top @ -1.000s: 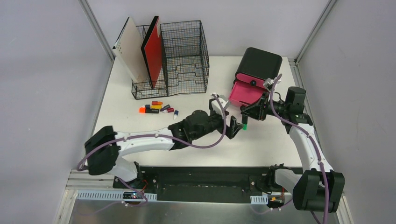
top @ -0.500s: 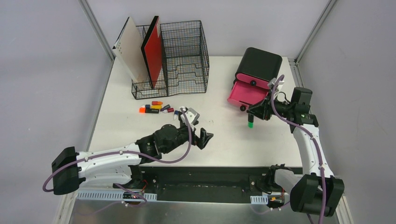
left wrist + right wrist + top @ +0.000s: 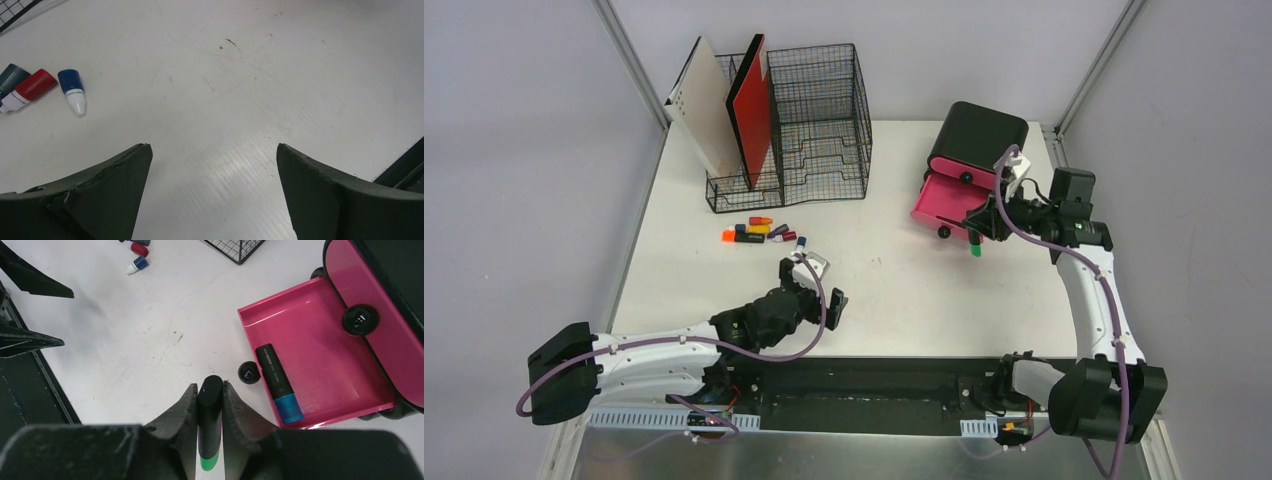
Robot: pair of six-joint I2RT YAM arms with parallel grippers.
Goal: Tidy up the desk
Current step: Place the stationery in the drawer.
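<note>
Desk: the large white rectangular tabletop (image 3: 904,290) fills the scene; the arm bases sit at its near edge.
Organizer: a black wire-mesh rack (image 3: 819,120) stands at the far left with upright boards in its left slots.
Box: a black box (image 3: 979,135) stands at the far right, its pink plastic drawer (image 3: 320,350) pulled open toward the near left.
Left gripper (image 3: 212,147): low over the near-left desk, jaws spread wide, holding nothing.
Right gripper (image 3: 210,390): jaws pinched on a black marker with a green end (image 3: 209,405), held above the desk just near-right of the drawer.
Drawer contents: one black marker with a blue end (image 3: 277,382) lies along the drawer's front edge.
Loose markers: a short row of capped pens (image 3: 759,232) lies on the desk just in front of the rack, far-left of the left gripper.
Key relation: the open drawer lies just to the far left of the held marker, whose long axis runs across the fingers, green end down. The right arm is by far the nearer one to the drawer.
Change: a second ago the left gripper reached across beside the right one. It has since withdrawn to the near left, and the right has carried the marker closer to the drawer.
</note>
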